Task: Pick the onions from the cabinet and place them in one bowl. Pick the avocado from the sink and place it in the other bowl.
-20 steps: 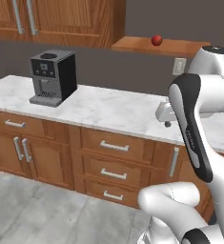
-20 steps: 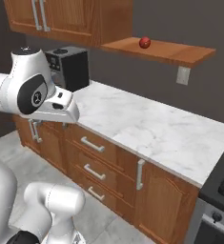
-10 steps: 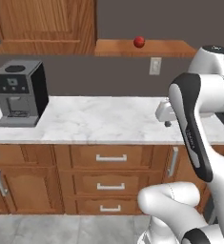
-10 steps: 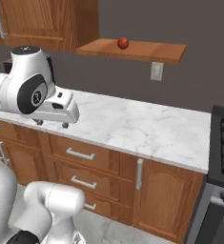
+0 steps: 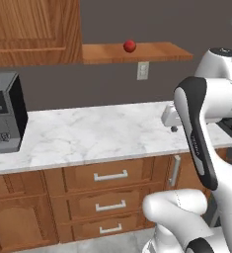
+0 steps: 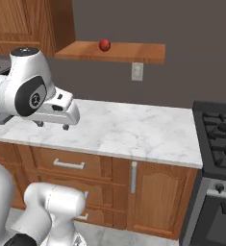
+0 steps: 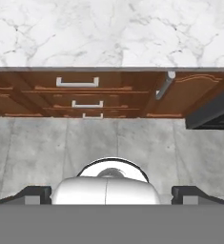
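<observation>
Currently your gripper (image 6: 52, 125), fingers spread and empty, is well clear of the onion (image 5: 130, 46), upper centre, on its shelf (image 5: 157, 52).

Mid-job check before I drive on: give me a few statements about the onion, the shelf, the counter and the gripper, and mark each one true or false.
1. A red onion sits on the open wooden shelf. True.
2. The gripper holds the onion. False: it hangs over the floor in front of the marble counter, far below the shelf, with nothing between its fingertips.
3. A wall outlet is mounted just under the shelf. True.
4. Both bowls stand on the counter beside the gripper. False: that stretch of marble bears no bowl.
5. A stove adjoins the counter's right end. True.
</observation>
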Robot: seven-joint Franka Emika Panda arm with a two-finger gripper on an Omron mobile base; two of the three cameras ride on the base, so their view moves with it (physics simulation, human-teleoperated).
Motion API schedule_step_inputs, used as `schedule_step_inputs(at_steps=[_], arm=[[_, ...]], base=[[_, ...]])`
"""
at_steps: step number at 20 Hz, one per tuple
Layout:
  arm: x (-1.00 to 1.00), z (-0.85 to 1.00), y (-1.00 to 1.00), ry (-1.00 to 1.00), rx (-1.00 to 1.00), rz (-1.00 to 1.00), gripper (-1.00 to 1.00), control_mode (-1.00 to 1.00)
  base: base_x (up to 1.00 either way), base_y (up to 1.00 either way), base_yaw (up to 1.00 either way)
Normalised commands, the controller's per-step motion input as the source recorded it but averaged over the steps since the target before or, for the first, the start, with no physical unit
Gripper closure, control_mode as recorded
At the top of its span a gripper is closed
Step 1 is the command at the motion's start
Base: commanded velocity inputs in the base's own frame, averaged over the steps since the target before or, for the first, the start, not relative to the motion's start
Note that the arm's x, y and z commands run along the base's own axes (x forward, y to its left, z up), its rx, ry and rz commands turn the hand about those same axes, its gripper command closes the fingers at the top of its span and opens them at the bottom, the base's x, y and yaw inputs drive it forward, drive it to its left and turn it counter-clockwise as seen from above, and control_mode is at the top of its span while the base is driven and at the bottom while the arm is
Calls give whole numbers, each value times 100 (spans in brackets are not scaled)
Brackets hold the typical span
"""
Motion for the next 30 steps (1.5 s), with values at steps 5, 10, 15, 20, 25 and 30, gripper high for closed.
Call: schedule_step_inputs(at_steps=[5, 10, 15, 20, 25, 30], arm=[[0, 0, 0, 0, 0, 0, -100, 100], [0, 0, 0, 0, 0, 0, -100, 100], [0, 0, 0, 0, 0, 0, -100, 100], [0, 0, 0, 0, 0, 0, -100, 100], [0, 0, 0, 0, 0, 1, -100, -100], [-10, 14, 0, -6, 0, 6, -100, -100]], base=[[52, 0, -11], [46, 0, 2], [54, 3, 0], [30, 13, 0], [9, 16, 0], [0, 0, 0]])
